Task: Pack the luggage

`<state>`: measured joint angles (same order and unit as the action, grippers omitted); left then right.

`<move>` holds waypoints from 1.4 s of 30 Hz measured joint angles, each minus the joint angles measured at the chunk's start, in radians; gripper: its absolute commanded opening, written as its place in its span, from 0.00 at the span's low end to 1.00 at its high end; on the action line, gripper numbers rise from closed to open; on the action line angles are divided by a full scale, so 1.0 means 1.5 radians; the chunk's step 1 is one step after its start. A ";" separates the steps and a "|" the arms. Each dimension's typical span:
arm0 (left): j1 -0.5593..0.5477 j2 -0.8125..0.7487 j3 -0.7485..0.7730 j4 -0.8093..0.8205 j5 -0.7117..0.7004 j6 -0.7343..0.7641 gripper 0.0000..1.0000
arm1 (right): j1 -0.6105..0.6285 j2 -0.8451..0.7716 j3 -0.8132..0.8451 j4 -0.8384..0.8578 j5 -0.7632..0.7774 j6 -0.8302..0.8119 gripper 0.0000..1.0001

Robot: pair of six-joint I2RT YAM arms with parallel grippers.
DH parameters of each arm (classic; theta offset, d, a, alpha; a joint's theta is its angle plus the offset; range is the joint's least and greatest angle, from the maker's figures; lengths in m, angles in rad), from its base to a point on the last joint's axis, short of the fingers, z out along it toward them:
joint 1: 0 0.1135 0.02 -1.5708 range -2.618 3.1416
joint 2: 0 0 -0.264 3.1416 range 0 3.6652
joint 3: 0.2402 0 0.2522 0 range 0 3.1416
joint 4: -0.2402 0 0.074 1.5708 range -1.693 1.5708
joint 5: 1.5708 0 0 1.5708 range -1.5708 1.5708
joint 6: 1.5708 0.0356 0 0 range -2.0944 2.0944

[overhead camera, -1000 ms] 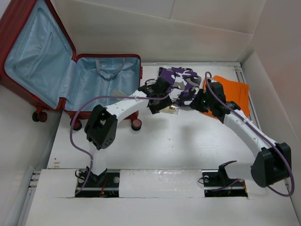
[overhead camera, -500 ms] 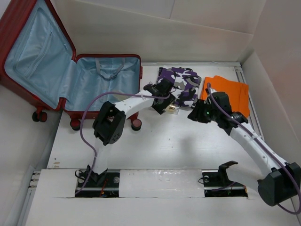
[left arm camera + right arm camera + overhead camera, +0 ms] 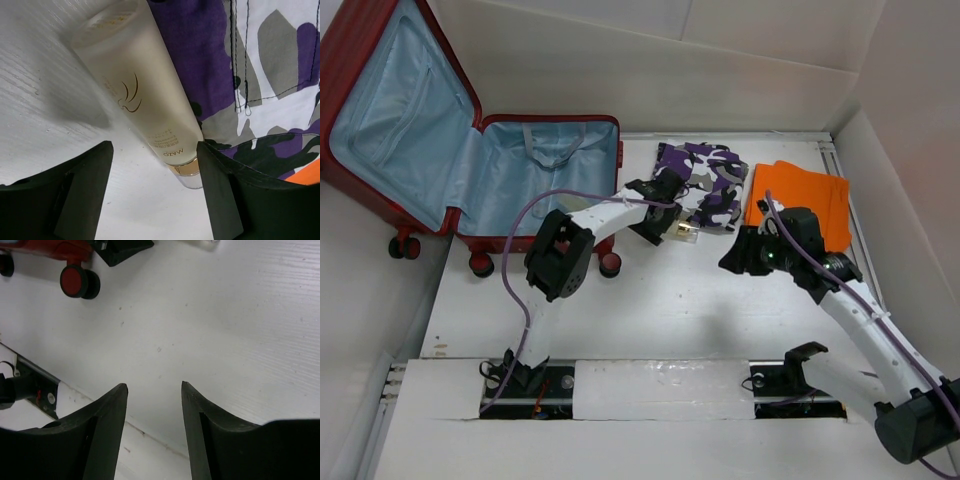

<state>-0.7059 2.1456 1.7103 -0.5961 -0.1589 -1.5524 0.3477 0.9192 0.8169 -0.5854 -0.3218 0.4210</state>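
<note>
Luggage [image 3: 500,180] lies open at the far left of the table [image 3: 670,310]. Its lid is swung wide, so the light blue lining of both halves faces up and can take things dropped in from above. Nothing packed shows inside, so I judge the job to be near its start.

Just beside the case's right edge, the left gripper [image 3: 663,218] hangs low over a frosted bottle [image 3: 135,95]. The bottle lies on its side on the table, hard against the edge of the camouflage garment [image 3: 270,75]. The jaws are spread wide to either side of the gold-banded cap end and do not touch it. This looks like lining up for a pinch across the bottle's narrow width, the only grip a lying cylinder offers. The cap sits nearer the right finger, so the grip may want centring first, or the bottle could roll away.

Past the garment lies the folded orange cloth [image 3: 810,195], well apart from the case.

The right gripper [image 3: 735,255] hovers over bare table in front of the orange cloth. Its jaws are parted and hold nothing. In its wrist view, the tabletop and two suitcase wheels [image 3: 79,281] show. It seems placed clear of the left arm's working space.
</note>
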 measured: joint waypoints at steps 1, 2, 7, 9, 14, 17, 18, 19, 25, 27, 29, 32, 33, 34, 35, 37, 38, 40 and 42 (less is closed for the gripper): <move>0.001 0.000 0.000 -0.001 -0.001 -0.002 0.65 | 0.000 0.000 -0.002 -0.005 -0.005 -0.004 0.53; 0.001 0.000 0.001 -0.003 -0.002 -0.004 0.65 | 0.001 0.001 -0.003 -0.008 -0.008 -0.006 0.53; 0.001 0.023 0.031 -0.018 -0.012 -0.012 0.65 | 0.005 0.003 -0.005 -0.009 -0.025 -0.018 0.53; 0.001 0.038 0.041 -0.021 -0.015 -0.011 0.65 | 0.012 0.006 -0.005 -0.009 -0.030 -0.020 0.53; 0.001 0.055 0.055 -0.039 -0.016 0.000 0.62 | 0.023 0.016 -0.005 -0.009 -0.036 -0.022 0.53; 0.001 0.056 0.061 -0.051 -0.017 0.010 0.57 | 0.026 0.020 -0.005 -0.009 -0.037 -0.022 0.53; 0.001 0.056 0.061 -0.056 -0.017 0.015 0.55 | 0.026 0.021 -0.005 -0.009 -0.037 -0.022 0.53; 0.001 0.056 0.061 -0.063 -0.017 0.020 0.51 | 0.026 0.021 -0.005 -0.009 -0.038 -0.022 0.53; -0.013 0.010 -0.011 -0.050 -0.018 0.056 0.05 | 0.026 0.022 -0.005 -0.009 -0.037 -0.022 0.55; -0.022 -0.012 -0.044 -0.050 -0.012 0.076 0.00 | 0.026 0.024 -0.003 -0.009 -0.036 -0.022 0.55; -0.031 -0.023 -0.056 -0.058 -0.006 0.098 0.00 | 0.026 0.029 0.001 -0.010 -0.036 -0.023 0.55; -0.046 -0.023 -0.043 -0.078 -0.004 0.141 0.00 | 0.026 0.034 0.010 -0.011 -0.032 -0.023 0.55; -0.052 -0.023 -0.027 -0.096 -0.005 0.158 0.00 | 0.026 0.034 0.014 -0.012 -0.029 -0.023 0.55; -0.057 -0.023 -0.004 -0.115 -0.006 0.175 0.00 | 0.026 0.034 0.017 -0.012 -0.027 -0.023 0.55; -0.061 -0.023 0.024 -0.132 -0.010 0.190 0.00 | 0.026 0.034 0.020 -0.013 -0.023 -0.023 0.55; -0.065 -0.028 0.088 -0.149 -0.016 0.223 0.00 | 0.026 0.034 0.026 -0.013 -0.019 -0.023 0.55; -0.065 -0.034 0.114 -0.151 -0.019 0.237 0.00 | 0.026 0.034 0.027 -0.013 -0.018 -0.023 0.55; -0.054 -0.067 0.152 -0.149 -0.021 0.269 0.00 | 0.026 0.034 0.030 -0.016 -0.017 -0.023 0.55; -0.023 -0.120 0.158 -0.143 -0.022 0.299 0.00 | 0.026 0.033 0.032 -0.018 -0.015 -0.023 0.55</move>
<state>-0.7406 1.9652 1.9480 -0.8101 -0.1921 -1.1042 0.3874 0.9691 0.8646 -0.6121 -0.3447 0.3866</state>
